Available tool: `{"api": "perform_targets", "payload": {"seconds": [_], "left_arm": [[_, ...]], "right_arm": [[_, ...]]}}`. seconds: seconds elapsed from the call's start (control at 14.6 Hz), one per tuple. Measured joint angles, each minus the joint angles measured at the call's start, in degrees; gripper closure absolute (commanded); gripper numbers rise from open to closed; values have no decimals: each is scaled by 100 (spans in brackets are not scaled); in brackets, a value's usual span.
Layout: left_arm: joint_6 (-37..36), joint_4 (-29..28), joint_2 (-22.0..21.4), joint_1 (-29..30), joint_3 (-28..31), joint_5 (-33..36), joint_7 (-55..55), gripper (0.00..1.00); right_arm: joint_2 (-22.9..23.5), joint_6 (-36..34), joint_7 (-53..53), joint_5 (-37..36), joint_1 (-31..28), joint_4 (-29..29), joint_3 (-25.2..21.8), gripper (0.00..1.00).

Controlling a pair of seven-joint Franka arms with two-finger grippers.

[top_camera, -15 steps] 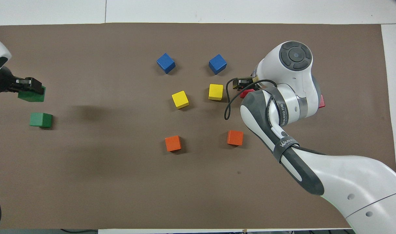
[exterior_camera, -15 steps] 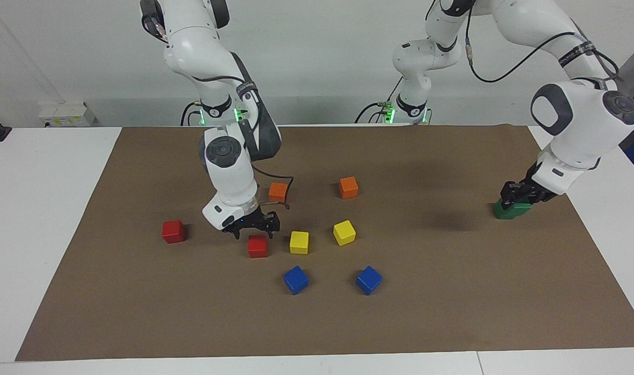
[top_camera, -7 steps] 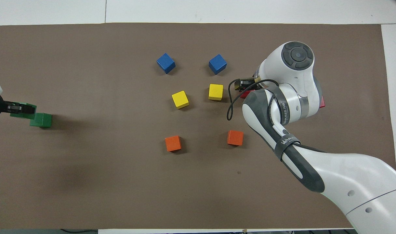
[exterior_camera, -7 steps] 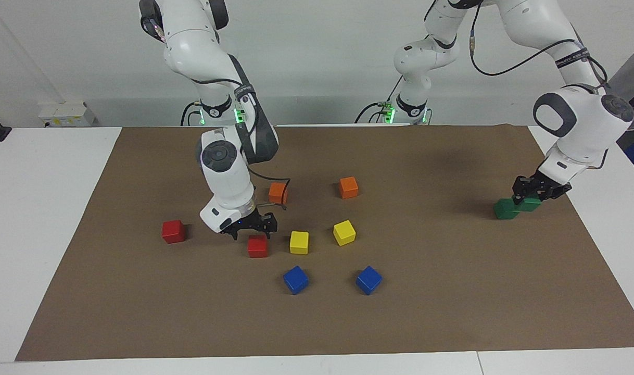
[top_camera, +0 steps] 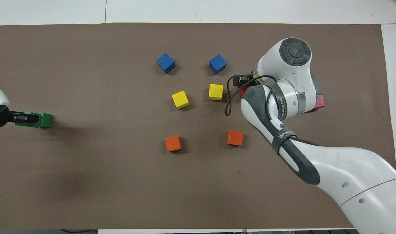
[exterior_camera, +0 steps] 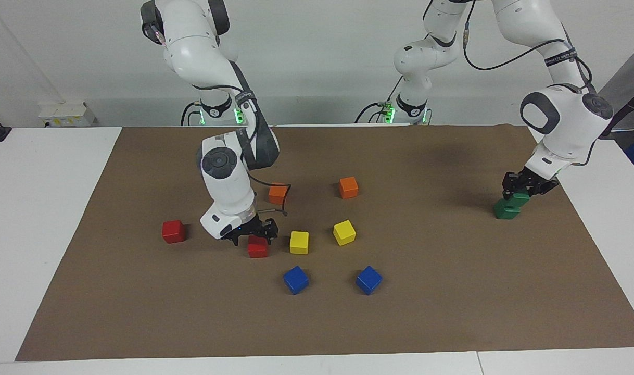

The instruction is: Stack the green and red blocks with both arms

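Observation:
My left gripper is shut on a green block. It holds that block at the top of the second green block, set off a little to the left. The second green block also shows in the overhead view, beside the left gripper. My right gripper is open and low, its fingers on either side of the top of a red block. In the overhead view that block is mostly hidden by the arm. The other red block lies toward the right arm's end.
Two orange blocks, two yellow blocks and two blue blocks lie mid-table on the brown mat. One yellow block is close beside the red block under the right gripper.
My left gripper has carried its green block toward the robots until it is over the second green block. My right gripper has come down around the red block.

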Motion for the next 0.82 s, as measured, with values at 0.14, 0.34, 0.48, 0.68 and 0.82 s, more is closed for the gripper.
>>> {"api": "perform_targets", "payload": {"seconds": [0.14,0.34,0.48,0.68,0.82], "left_arm": [[115,-65,0,51,1,-99,0,100],[284,-98,0,97,8,-146,-9,100],[377,-145,1,97,5,-153,-13,100],[537,-223,22,97,-8,-158,-22,100],[580,-252,47,97,-14,-160,-30,100]], "right_arm": [[87,25,0,53,3,73,1,0],[172,196,0,71,27,90,4,0],[218,284,0,73,53,91,6,5],[260,350,0,73,53,91,8,41],[279,349,0,73,50,90,7,100]]}}
